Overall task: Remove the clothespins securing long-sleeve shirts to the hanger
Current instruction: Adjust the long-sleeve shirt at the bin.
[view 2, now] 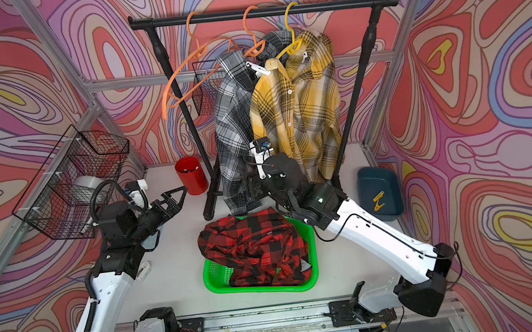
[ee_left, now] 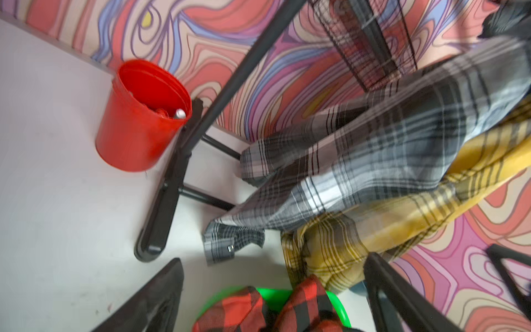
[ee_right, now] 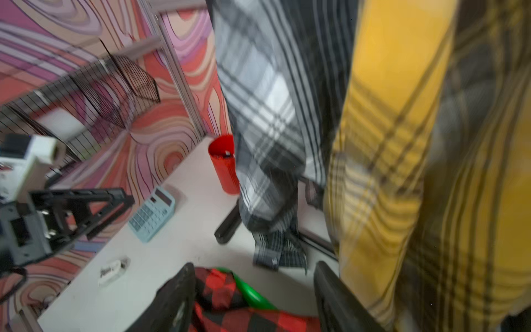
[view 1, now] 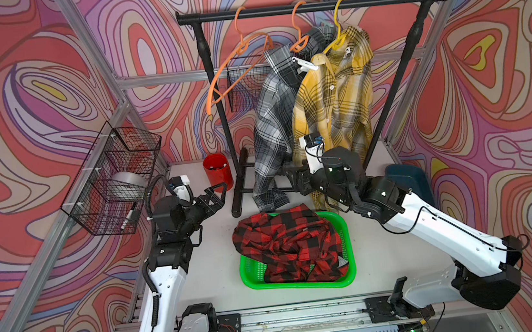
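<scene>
- A white plastic clothespin (view 1: 306,65) is clipped high up where the collars of the grey-white-black plaid shirt (view 1: 273,122) and the yellow-and-black plaid shirt (view 1: 335,99) meet. Which collar it bites I cannot tell.
- The grey shirt hangs from an orange plastic hanger (view 1: 299,43) and the yellow one from a yellow plastic hanger (view 1: 337,39). Both hang on the black metal clothes rail (view 1: 375,1).
- A bare orange hanger (view 1: 234,69) hangs tilted on the left arm's side of them.
- The right claw (ee_right: 254,267) is low at the shirts' hems, its jaws apart with nothing between them. Yellow cloth lies close against one finger.
- The left claw (view 1: 216,195) is raised near the red plastic bucket (view 1: 217,175), jaws wide apart and empty, clear of the shirts.
- The white surface (view 1: 215,270) lies bare between the left arm and the green plastic basket (view 1: 297,286). The grey shirt's cuff reaches down to it by the rail's foot.
- The green basket holds the bunched red-and-black check shirt (view 1: 286,245), which spills over its far rim.
- A dark blue plastic bin (view 2: 364,180) at the surface's right edge holds yellow clothespins (view 2: 378,200).
- The bucket stands beside the rail's foot; its small contents are hard to make out.
- A black wire basket (view 1: 114,179) on the wall holds a silvery roll (view 1: 128,184).
- A pale blue calculator (ee_right: 152,214) and a small white clip-like thing (ee_right: 113,268) lie near the left arm, both blurred.
</scene>
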{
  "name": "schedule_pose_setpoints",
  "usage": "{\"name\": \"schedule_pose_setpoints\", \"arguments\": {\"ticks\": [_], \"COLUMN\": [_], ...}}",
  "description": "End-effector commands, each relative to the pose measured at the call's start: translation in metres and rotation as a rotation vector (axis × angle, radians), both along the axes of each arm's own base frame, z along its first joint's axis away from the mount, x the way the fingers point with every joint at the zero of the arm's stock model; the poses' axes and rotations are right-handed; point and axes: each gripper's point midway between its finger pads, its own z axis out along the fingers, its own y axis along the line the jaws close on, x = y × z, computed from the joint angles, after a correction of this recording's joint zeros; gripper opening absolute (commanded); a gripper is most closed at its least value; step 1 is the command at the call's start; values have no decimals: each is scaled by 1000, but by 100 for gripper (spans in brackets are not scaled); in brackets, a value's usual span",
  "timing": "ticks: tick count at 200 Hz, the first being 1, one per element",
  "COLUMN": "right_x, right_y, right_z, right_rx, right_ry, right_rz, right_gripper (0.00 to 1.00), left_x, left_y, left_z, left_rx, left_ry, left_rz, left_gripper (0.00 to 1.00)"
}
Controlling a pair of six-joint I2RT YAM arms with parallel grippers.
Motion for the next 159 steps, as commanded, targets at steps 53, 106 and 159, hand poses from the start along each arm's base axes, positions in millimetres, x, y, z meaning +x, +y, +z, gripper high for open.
{"name": "schedule_pose_setpoints", "arguments": {"ticks": [53,106,159], "right_x": [-35,-43,-29], "right_y": [3,8,3], "right_z": [-192,-282,-328], "right_rx": [18,-45,-24], "right_ry": [470,643,746], "right_rz": [-60,-93,-127], "right_gripper": [61,61,61], "left_x": [-41,-58,-74], "left_y": [-61,-116,-153], "left_z": [-121,-160,-201], "left_rx": [52,127,150], "left_ry": [327,435,537], "left_rz": [-157,-314,-396], "left_gripper": [91,90,90]}}
